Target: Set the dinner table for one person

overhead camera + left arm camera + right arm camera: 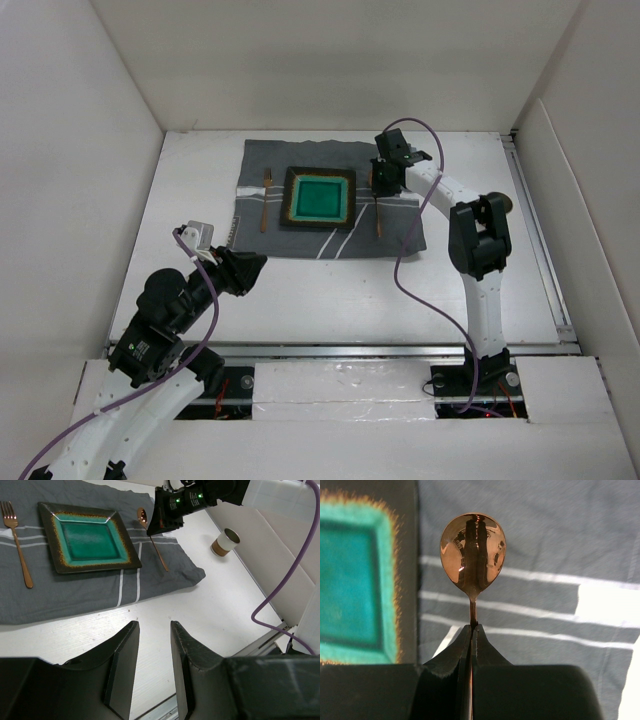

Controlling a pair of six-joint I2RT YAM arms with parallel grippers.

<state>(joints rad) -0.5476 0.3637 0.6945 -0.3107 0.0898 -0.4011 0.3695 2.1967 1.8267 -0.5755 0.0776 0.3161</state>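
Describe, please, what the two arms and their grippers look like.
Both the left arm and the right arm have white links with black joint housings. A purple cable loops along each. The left gripper and right gripper have black, wedge-shaped fingers; green lights glow near the right gripper.

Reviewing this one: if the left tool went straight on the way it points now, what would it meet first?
The left tool would probably meet the bare dinner table first, just short of the grey cloth; on a flatter path, the cloth, then the green plate. Depth is unclear.
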